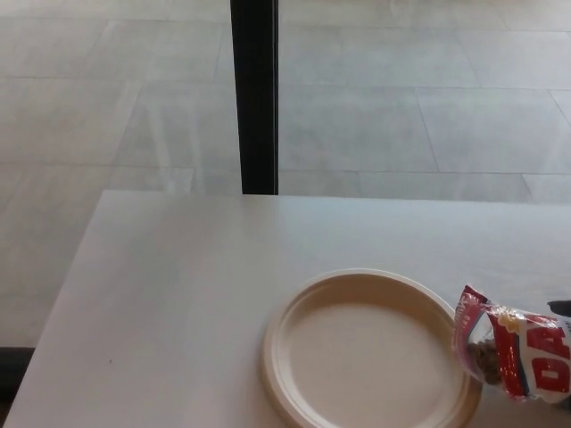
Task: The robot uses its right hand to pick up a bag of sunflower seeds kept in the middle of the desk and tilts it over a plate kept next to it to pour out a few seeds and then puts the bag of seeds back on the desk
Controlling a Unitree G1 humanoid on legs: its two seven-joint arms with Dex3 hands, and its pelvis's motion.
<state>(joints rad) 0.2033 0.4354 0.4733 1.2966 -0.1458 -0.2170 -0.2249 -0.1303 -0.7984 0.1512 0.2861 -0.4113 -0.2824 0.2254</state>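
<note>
A red and white bag of sunflower seeds (pixel 522 357) lies tilted at the right edge of the head view. Its open mouth points left over the rim of the plate, and dark seeds show inside the mouth. The round cream plate (pixel 294 392) sits on the desk at lower centre with nothing on it. Only a dark sliver of my right hand (pixel 561 308) shows at the right edge, against the top of the bag, which it holds. The rest of that hand is out of frame. My left hand does not show.
The white desk (pixel 178 285) stretches to the left and behind the plate. Its far edge meets a glass wall with a black vertical post (pixel 257 98), and a tiled floor lies beyond.
</note>
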